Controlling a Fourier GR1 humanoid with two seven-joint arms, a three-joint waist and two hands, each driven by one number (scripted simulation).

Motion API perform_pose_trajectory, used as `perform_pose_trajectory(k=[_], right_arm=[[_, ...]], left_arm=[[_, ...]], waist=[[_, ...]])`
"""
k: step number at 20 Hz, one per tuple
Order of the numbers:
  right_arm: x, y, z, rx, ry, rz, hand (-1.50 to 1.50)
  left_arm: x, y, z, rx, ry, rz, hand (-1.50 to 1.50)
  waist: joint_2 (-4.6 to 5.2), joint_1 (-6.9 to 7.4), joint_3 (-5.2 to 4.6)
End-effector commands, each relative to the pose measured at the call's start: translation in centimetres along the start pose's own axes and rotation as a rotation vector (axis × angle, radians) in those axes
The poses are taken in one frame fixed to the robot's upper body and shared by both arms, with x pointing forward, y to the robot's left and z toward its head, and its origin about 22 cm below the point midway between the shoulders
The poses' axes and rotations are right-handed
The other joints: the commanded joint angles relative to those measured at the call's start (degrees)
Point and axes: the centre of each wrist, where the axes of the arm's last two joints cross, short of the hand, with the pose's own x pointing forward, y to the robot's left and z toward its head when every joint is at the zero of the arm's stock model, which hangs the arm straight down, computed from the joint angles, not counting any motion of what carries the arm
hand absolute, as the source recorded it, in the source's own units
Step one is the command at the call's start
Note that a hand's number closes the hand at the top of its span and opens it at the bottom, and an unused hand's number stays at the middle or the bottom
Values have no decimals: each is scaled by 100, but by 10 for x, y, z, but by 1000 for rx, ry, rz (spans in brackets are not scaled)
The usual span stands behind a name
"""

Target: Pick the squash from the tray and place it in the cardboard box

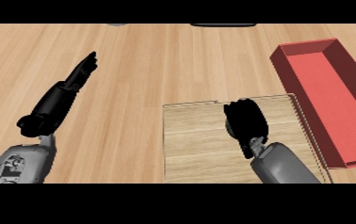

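Counter (173,58): light wood planks, carrying all items.

Tray (201,143): pale wooden board with a thin rim, lower centre-right of the head view.

Box (327,91): red, open-topped, long and narrow, just beside the tray's right edge, running toward the far right.

Right hand (243,119): black, over the tray's upper middle, fingers curled downward. Whether anything sits inside the curl cannot be told.

Squash: not visible anywhere on the tray or in the box; possibly hidden under the right hand.

Left hand (76,79): black, at the left over bare counter, fingers straight and pointing away, holding nothing.
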Motion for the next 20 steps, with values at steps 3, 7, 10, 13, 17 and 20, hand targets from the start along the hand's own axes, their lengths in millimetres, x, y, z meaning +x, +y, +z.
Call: perform_pose_trajectory(k=[3, 7, 10, 13, 17, 20], right_arm=[[-15, -3, -14, -144, -80, 62, 150], [3, 20, 7, -190, -106, 90, 150], [-28, -11, -46, -164, 61, -242, 150], [-45, -32, -63, -138, 211, -519, 150], [-40, -77, -93, -290, 242, -513, 150], [-60, -100, -102, -416, 251, -489, 150]], left_arm=[[-10, 0, -4, -11, -2, 0, 0], [11, 4, -8, -7, 1, 6, 0], [4, -13, -4, -31, -24, 20, 0], [7, -13, -5, -41, -48, 14, 0], [10, -21, -13, -67, -44, 17, 0], [8, -24, -11, -50, -32, 6, 0]], waist=[[20, -7, 10], [5, -21, 11], [76, 127, 21], [174, 318, 37], [149, 388, 23], [99, 261, 17]])
